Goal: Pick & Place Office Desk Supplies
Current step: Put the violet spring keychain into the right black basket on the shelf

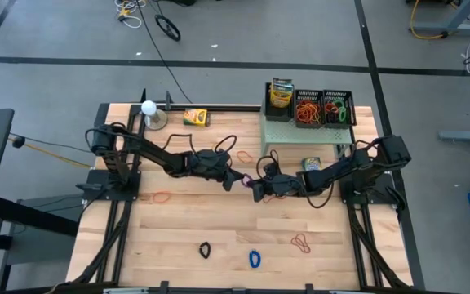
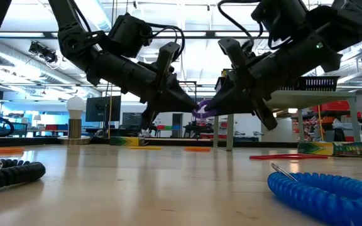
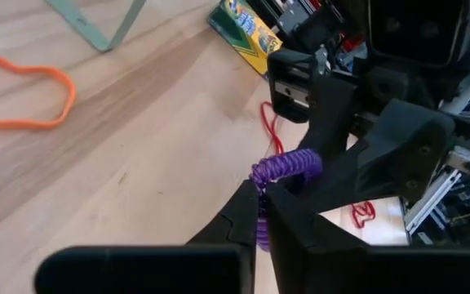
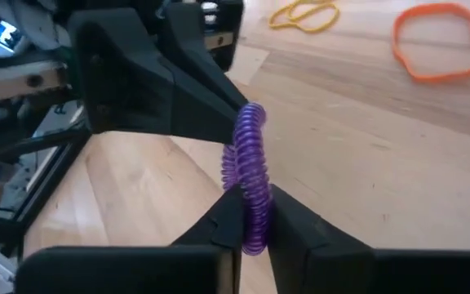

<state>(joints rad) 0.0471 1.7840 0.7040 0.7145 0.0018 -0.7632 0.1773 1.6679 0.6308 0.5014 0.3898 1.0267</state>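
Note:
A purple coiled band [image 1: 247, 181] hangs a little above the middle of the table, clear of the wood in the low view [image 2: 201, 110]. My left gripper [image 1: 237, 178] comes at it from the table's left and my right gripper [image 1: 259, 187] from the right. Both are shut on it, tip to tip. The left wrist view shows the band [image 3: 288, 167] running from my left gripper [image 3: 259, 220] to the right fingers beyond. The right wrist view shows the band [image 4: 251, 163] standing between my right gripper [image 4: 247, 229] and the left fingers [image 4: 210, 106]. My left gripper pinches one end of the purple band's loop [image 3: 261, 192] between its two fingertips, slanting down from the table's left. The band is lifted clear of the table. My right gripper pinches the opposite end of the loop [image 4: 255, 214] between its two fingertips, slanting down from the table's right. The coil bends round as an open ring between the two holds.
At the far right a pale green shelf [image 1: 307, 131] carries a crayon box [image 1: 281, 95] and black mesh trays [image 1: 325, 108] with bands. Crayon boxes [image 1: 195, 117] [image 1: 312, 163] lie on the table. Loose bands lie around: orange [image 1: 162, 197], black [image 1: 205, 249], blue [image 1: 254, 259], orange [image 1: 302, 241].

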